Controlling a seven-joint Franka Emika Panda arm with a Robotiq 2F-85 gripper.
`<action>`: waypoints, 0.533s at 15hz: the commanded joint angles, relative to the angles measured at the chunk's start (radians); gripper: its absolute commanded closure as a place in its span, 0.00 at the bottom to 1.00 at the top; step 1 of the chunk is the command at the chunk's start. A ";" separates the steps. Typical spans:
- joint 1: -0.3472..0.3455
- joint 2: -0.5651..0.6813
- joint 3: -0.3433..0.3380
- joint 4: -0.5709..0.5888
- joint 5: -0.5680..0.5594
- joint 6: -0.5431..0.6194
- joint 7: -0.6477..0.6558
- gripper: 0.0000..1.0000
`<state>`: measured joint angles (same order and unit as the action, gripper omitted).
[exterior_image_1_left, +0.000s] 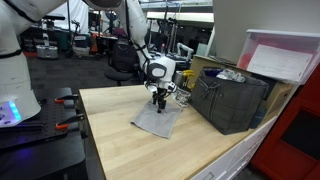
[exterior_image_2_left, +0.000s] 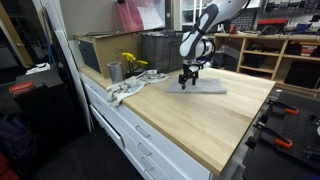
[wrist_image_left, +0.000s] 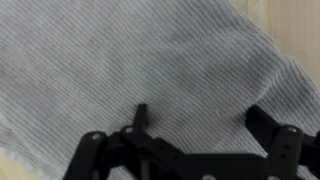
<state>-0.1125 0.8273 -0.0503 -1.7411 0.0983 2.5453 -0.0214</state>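
Pointing down at grey cloth (exterior_image_1_left: 150, 122), gripper (exterior_image_1_left: 160, 103) jaws spread, dark crate (exterior_image_1_left: 232, 105) near

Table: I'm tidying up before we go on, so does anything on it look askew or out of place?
The grey cloth under the open fingers lies at an angle to the table edges. A crumpled pale rag droops over the front edge beside a metal cup. Nothing looks spilled or damaged.
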 joint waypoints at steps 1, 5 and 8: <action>-0.018 -0.028 0.037 -0.048 -0.065 0.002 -0.141 0.00; -0.030 -0.074 0.058 -0.098 -0.135 0.005 -0.288 0.00; -0.043 -0.176 0.072 -0.173 -0.069 0.011 -0.201 0.00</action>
<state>-0.1260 0.7829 -0.0059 -1.7960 -0.0135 2.5457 -0.2580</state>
